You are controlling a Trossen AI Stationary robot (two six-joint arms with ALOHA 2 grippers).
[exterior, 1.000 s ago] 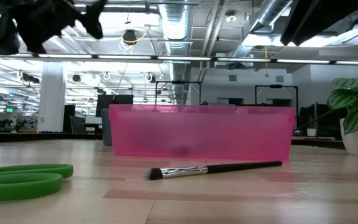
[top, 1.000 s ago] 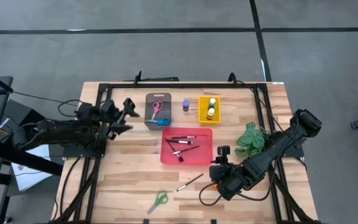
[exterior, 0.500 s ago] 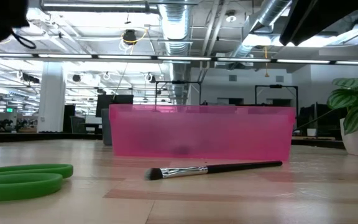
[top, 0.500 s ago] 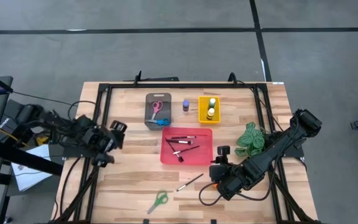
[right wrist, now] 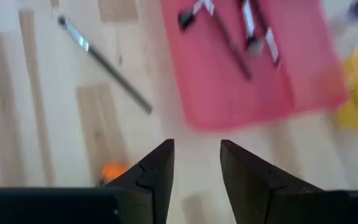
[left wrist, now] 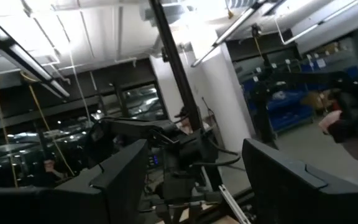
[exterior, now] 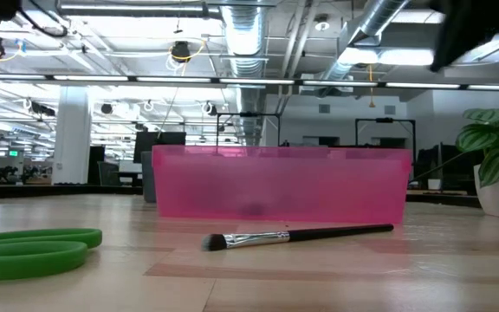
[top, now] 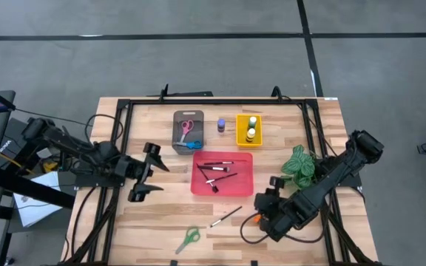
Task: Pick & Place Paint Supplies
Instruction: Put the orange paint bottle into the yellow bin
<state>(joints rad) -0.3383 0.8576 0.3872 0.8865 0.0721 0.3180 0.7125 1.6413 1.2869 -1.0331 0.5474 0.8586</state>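
Observation:
A thin dark-handled paintbrush [top: 225, 216] [exterior: 297, 236] [right wrist: 104, 62] and green-handled scissors [top: 188, 238] [exterior: 33, 247] lie flat on the near part of the table. A small orange bottle [top: 256, 219] [right wrist: 113, 172] sits just beside my right gripper [top: 264, 205] [right wrist: 196, 149]. That gripper hangs open above the wood and slants down toward the red tray [top: 244, 186], with nothing between its fingers. A purple bottle [top: 221, 124] stands between the grey and yellow trays. My left gripper [top: 152, 174] is open and empty above the table, left of the red tray, and tipped upward.
The red tray holds several brushes. The grey tray [top: 177, 140] holds pink and blue scissors, and the yellow tray [top: 241, 137] holds small bottles. A green plant [top: 299, 164] stands beside my right arm. A black frame [top: 213, 102] runs along the table's edges. Bare wood lies along the near edge.
My left gripper has swung from beside the grey tray toward the table's near edge, rolling about its own axis and staying open. My right gripper has rolled at the wrist in place. Nothing on the table has moved.

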